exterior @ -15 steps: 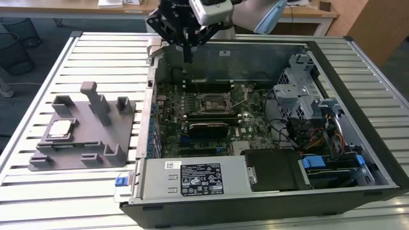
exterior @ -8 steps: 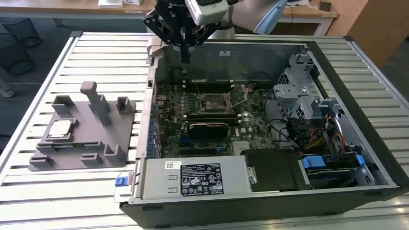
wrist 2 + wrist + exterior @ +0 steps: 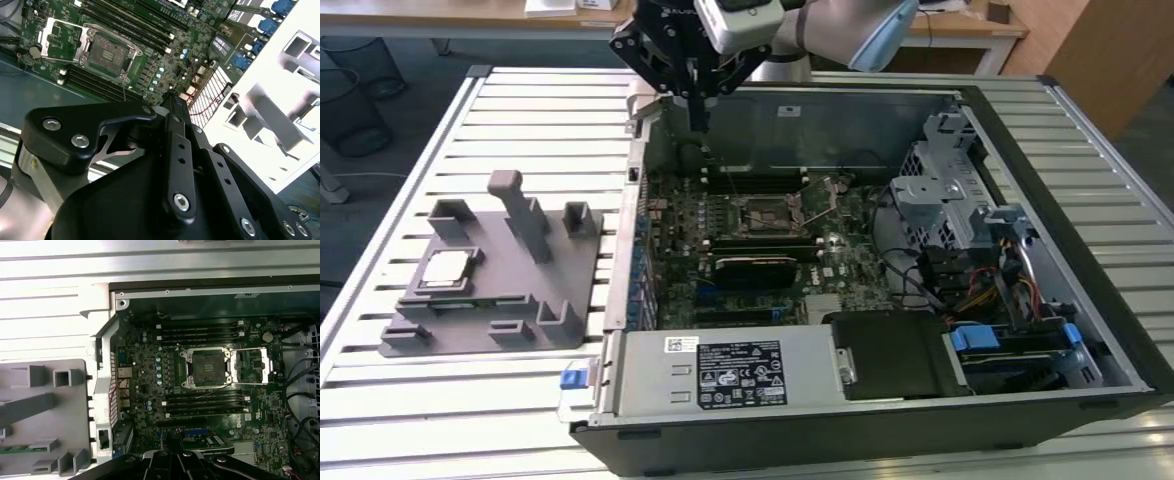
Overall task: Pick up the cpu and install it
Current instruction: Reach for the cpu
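Observation:
The cpu point(image 3: 447, 268), a small silver square chip, lies flat in a recess of the grey fixture block point(image 3: 494, 290) at the exterior view's left, outside the computer case. My gripper point(image 3: 700, 126) hangs above the case's back left corner, far from the cpu, its thin fingers shut together with nothing between them. In the second wrist view the gripper point(image 3: 172, 96) points toward the green motherboard point(image 3: 150, 65). The dark square socket point(image 3: 207, 368) stands uncovered in the middle of the board, with its metal load plate point(image 3: 260, 367) swung open beside it.
The open computer case point(image 3: 1067, 250) lies on a slatted metal table point(image 3: 520, 110). Memory slots point(image 3: 200, 330) flank the socket. A drive cage point(image 3: 947, 190), cables and a silver power supply point(image 3: 720, 375) fill the case's right and front. The fixture's upright posts point(image 3: 520, 210) rise near the cpu.

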Robot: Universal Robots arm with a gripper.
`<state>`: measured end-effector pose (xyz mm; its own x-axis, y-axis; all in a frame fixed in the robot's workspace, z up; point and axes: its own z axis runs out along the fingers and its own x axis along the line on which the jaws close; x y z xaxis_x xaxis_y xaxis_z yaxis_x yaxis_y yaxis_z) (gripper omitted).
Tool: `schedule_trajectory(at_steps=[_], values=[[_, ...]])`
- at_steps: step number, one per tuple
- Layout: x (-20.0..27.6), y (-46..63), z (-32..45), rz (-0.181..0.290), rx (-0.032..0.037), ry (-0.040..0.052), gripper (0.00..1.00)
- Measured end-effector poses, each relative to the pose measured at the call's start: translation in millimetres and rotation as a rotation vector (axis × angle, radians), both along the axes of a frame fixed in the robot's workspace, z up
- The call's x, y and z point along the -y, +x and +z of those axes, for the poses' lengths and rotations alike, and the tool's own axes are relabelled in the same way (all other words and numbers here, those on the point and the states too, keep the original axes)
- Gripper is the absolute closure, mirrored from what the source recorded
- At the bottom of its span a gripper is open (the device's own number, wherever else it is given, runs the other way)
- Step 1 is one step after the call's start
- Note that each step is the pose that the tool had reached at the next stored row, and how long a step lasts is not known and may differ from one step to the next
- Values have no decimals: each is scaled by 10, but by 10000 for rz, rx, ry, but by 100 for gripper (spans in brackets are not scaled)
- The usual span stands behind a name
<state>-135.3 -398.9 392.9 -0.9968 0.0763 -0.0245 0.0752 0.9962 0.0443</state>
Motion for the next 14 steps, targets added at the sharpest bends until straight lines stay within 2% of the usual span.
schedule_trajectory(at_steps=[14], values=[[0, -81, -3, 1, 0, 0, 89]])
